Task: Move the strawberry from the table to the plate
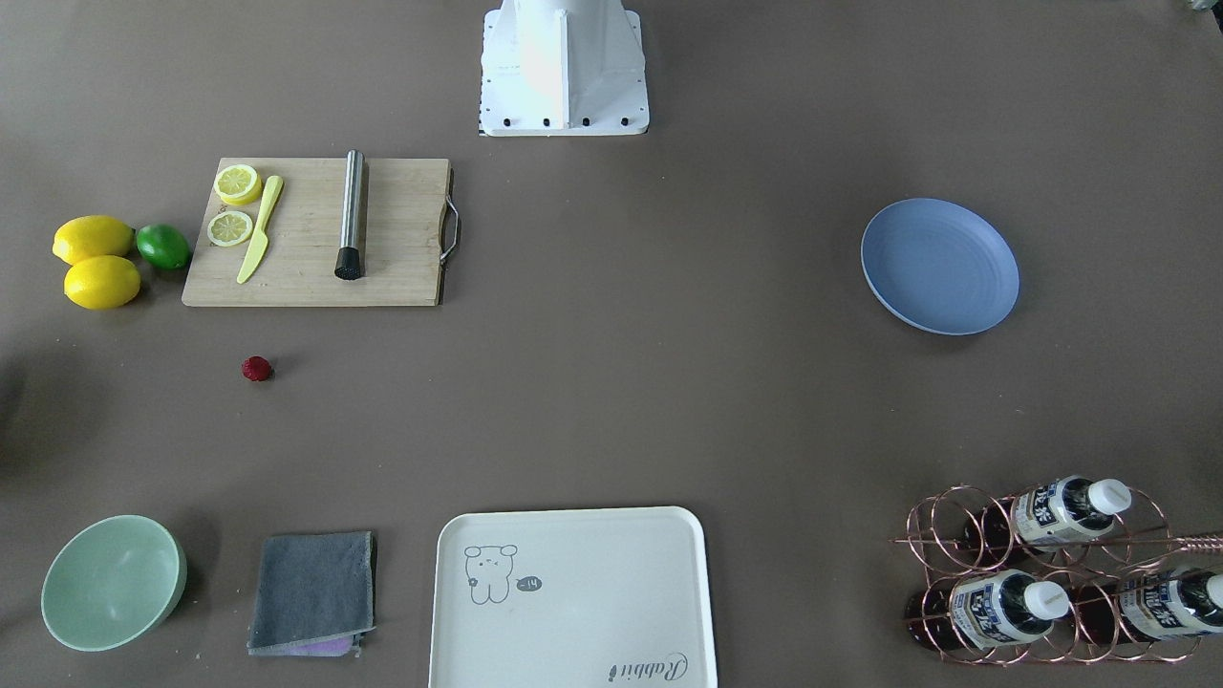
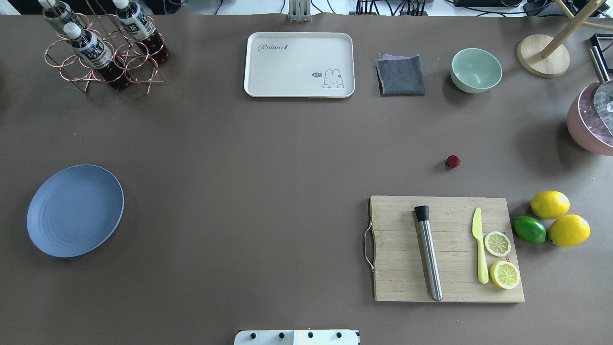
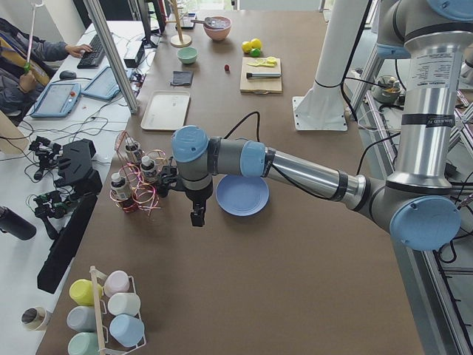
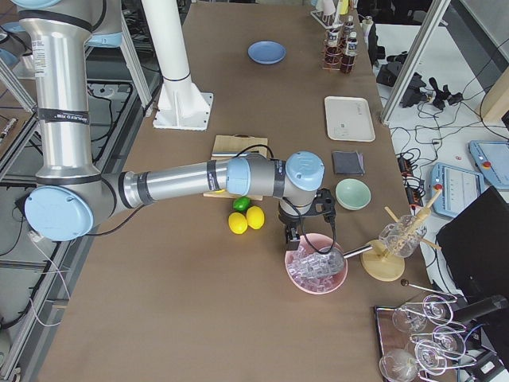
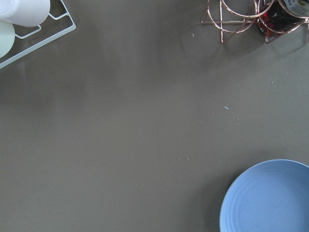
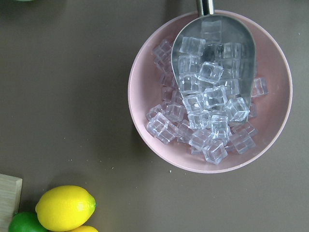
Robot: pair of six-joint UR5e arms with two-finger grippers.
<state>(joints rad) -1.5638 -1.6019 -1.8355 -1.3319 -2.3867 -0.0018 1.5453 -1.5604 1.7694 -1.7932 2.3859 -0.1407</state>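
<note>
The strawberry [image 1: 256, 369] [image 2: 453, 161] [image 3: 227, 68] is a tiny dark-red berry lying alone on the grey-brown table [image 2: 239, 167], between the cutting board and the mint bowl. The blue-lavender plate [image 1: 939, 266] [image 2: 75, 210] [image 5: 268, 198] sits bare on the robot's left side, far from the berry. My left gripper [image 3: 198, 216] hangs above the table just beside the plate [image 3: 242, 195], near the bottle rack. My right gripper [image 4: 291, 236] hovers by the pink ice bowl, past the lemons. Both grippers show only in the side views, so I cannot tell whether they are open or shut.
A wooden cutting board [image 2: 448, 249] carries a steel muddler, a yellow knife and two lemon slices; lemons and a lime [image 2: 529, 229] lie beside it. A mint bowl [image 2: 476, 70], grey cloth [image 2: 401, 75], cream tray [image 2: 299, 64], bottle rack [image 2: 100, 48] and pink ice bowl [image 6: 210, 92] ring the table.
</note>
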